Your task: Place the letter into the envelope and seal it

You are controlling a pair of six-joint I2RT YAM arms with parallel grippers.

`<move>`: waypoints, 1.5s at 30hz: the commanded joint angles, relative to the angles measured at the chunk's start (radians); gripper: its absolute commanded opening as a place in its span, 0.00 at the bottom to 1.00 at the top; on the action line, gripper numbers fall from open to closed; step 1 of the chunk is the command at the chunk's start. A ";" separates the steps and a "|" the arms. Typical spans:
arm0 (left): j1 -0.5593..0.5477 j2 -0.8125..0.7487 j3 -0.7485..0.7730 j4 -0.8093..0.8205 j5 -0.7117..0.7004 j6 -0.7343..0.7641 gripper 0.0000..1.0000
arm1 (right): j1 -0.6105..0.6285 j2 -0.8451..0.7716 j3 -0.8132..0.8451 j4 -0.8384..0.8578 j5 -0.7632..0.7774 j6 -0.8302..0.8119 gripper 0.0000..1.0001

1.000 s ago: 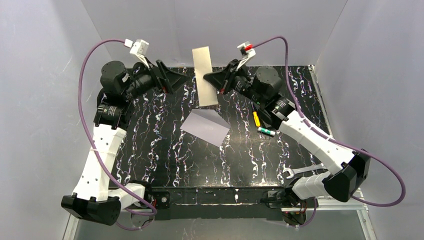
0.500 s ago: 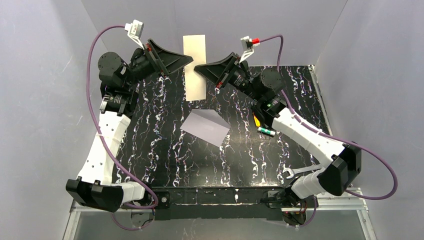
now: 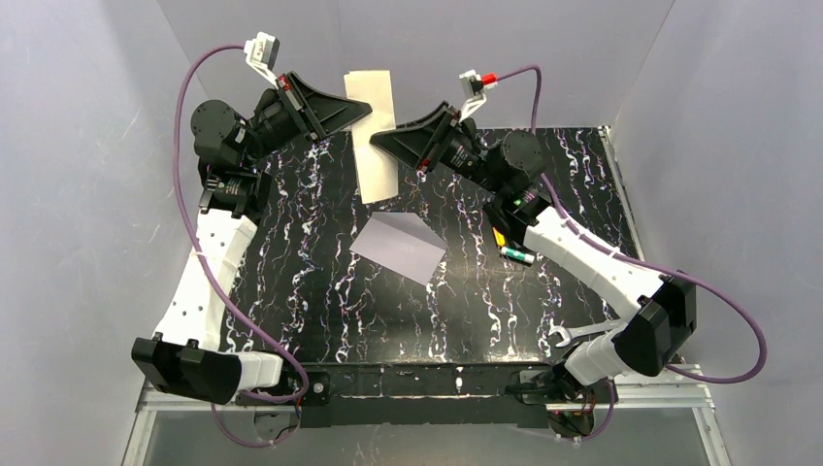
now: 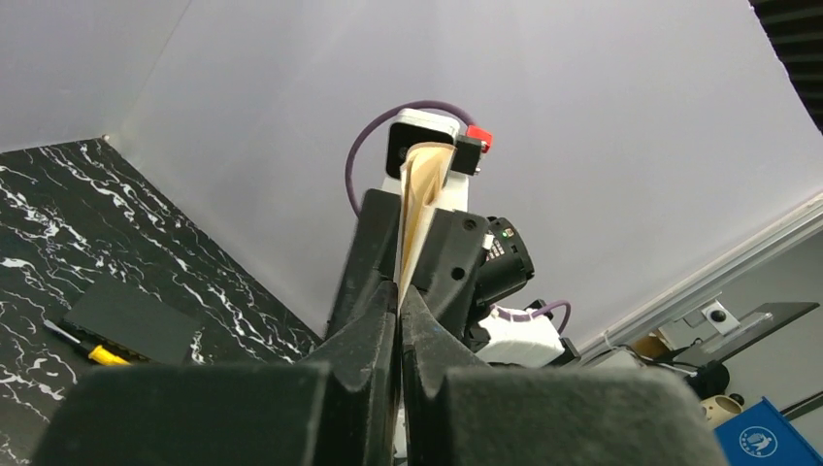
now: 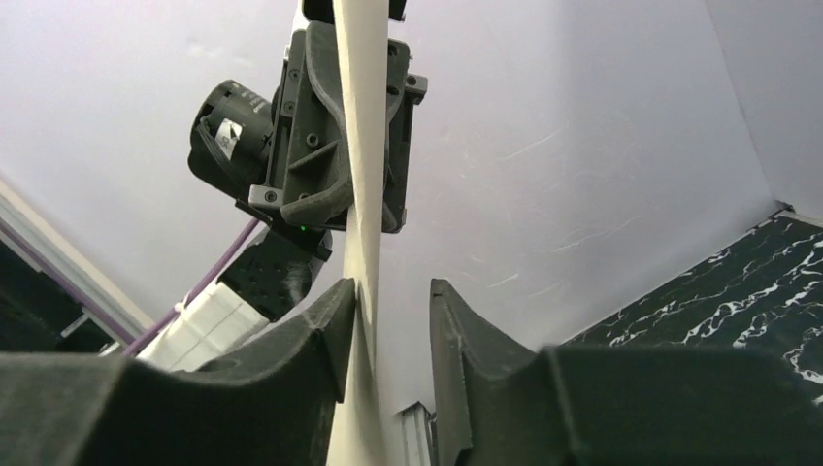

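The cream-tan letter (image 3: 374, 136) hangs upright above the back of the table, tilted a little. My left gripper (image 3: 369, 109) reaches in from the left and is shut on the letter's left edge. In the left wrist view the sheet (image 4: 417, 214) runs edge-on up from the pinched jaws (image 4: 399, 313). My right gripper (image 3: 375, 139) sits at the letter's right side, open; the sheet (image 5: 364, 146) rests against one finger with a gap to the other (image 5: 393, 301). The pale lavender-white envelope (image 3: 398, 248) lies flat mid-table below, apart from both grippers.
A yellow-handled tool (image 3: 497, 233) and a green-and-silver cylinder (image 3: 517, 255) lie under the right arm. A wrench (image 3: 582, 332) lies near the front right. A flat black box (image 4: 131, 320) sits on the marbled table (image 3: 320, 291). White walls enclose three sides.
The left gripper has closed on the letter and the right gripper's jaws have opened off it. The letter has shifted left and tilted slightly.
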 commanded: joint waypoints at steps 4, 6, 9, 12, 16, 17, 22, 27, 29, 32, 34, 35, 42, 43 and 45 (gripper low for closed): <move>0.006 -0.010 0.023 0.049 -0.019 0.000 0.00 | -0.004 0.023 0.053 -0.042 -0.170 -0.064 0.46; 0.009 -0.001 0.035 0.050 -0.025 0.001 0.00 | -0.006 0.021 0.041 -0.047 -0.230 -0.066 0.42; 0.012 0.012 0.057 0.050 -0.027 0.004 0.00 | -0.014 0.000 0.014 -0.047 -0.255 -0.075 0.34; 0.019 0.022 0.067 0.050 -0.052 0.005 0.00 | -0.022 -0.016 -0.001 -0.045 -0.255 -0.083 0.27; 0.022 0.040 0.072 0.049 -0.062 -0.020 0.06 | -0.024 -0.022 -0.014 -0.027 -0.246 -0.076 0.09; 0.022 0.041 0.065 0.050 -0.061 -0.028 0.14 | -0.024 -0.022 -0.014 -0.019 -0.238 -0.071 0.06; 0.021 0.019 0.018 0.056 -0.058 -0.026 0.49 | -0.024 -0.014 -0.022 0.019 -0.189 -0.048 0.04; 0.014 0.019 -0.011 0.064 -0.026 -0.021 0.49 | -0.023 0.017 -0.016 0.068 -0.195 0.008 0.06; 0.013 0.015 -0.030 0.064 -0.025 -0.010 0.40 | -0.024 0.021 -0.015 0.067 -0.195 0.014 0.07; 0.013 0.015 -0.045 0.064 -0.028 0.006 0.15 | -0.023 0.018 -0.014 0.051 -0.192 0.010 0.15; 0.013 0.017 -0.044 0.064 -0.028 0.015 0.00 | -0.024 0.012 -0.015 0.027 -0.186 0.000 0.30; 0.013 0.018 -0.044 0.065 -0.028 0.017 0.00 | -0.024 0.007 -0.017 0.017 -0.182 -0.008 0.38; 0.014 0.018 -0.041 0.064 -0.047 0.025 0.00 | -0.035 -0.013 -0.037 0.013 -0.160 -0.002 0.30; 0.013 0.019 -0.039 0.065 -0.051 0.025 0.00 | -0.036 -0.010 -0.038 0.013 -0.161 -0.001 0.17; 0.013 0.024 -0.035 0.064 -0.056 0.023 0.11 | -0.035 -0.005 -0.041 0.013 -0.161 0.000 0.01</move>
